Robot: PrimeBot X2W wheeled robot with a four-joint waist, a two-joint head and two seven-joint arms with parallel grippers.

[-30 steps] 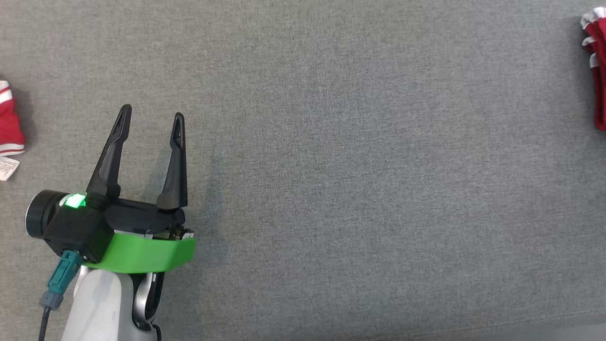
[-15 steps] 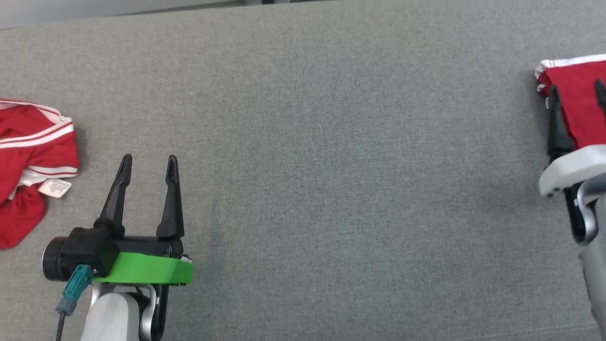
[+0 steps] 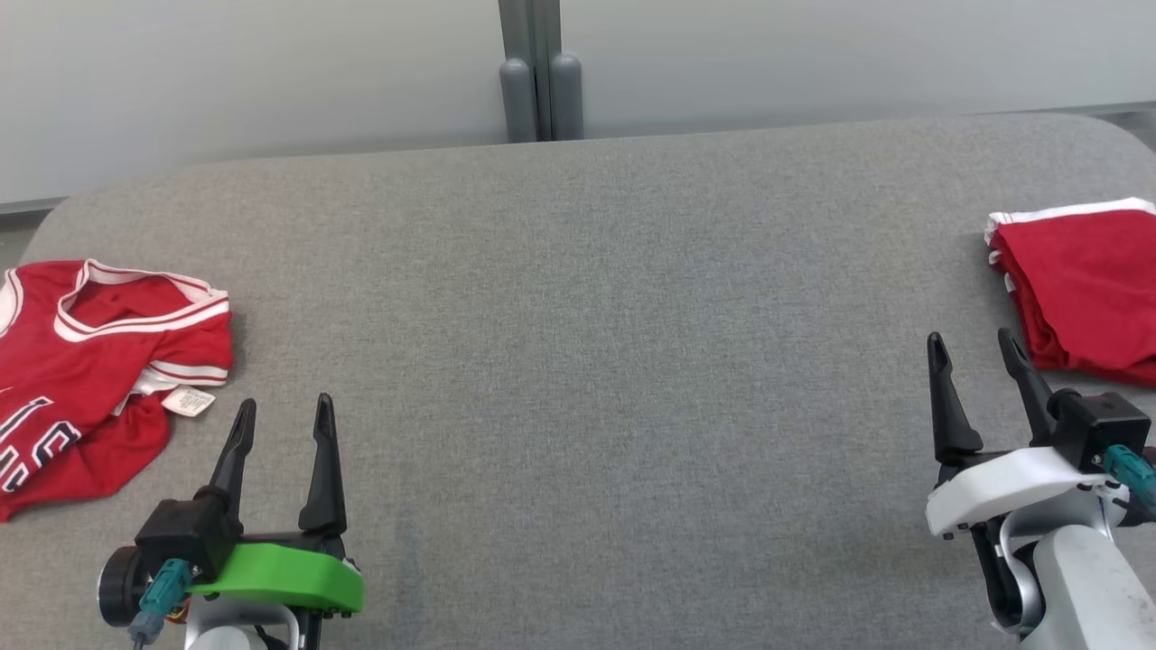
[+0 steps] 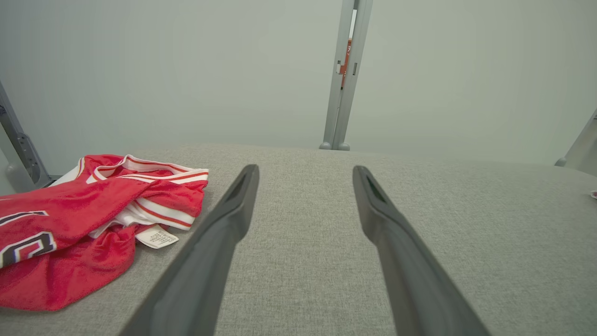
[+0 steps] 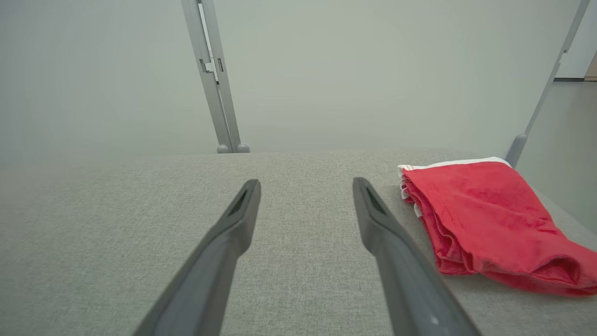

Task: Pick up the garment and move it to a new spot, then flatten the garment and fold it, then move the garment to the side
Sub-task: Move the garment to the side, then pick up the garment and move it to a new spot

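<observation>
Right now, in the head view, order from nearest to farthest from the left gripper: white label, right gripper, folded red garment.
1. White label, close left.
2. Right gripper, far right.
3. Folded red garment, beyond it.

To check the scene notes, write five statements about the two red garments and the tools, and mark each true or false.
1. The left tool and the right tool both stand open, holding nothing. True.
2. A folded red garment lies at the right side of the grey table. True.
3. The red jersey at the left shows a white label. True.
4. The red jersey lies flat and neatly folded. False: it lies crumpled.
5. The right tool grips the folded red garment. False: its fingers stand open beside the garment, with bare table between them.
</observation>
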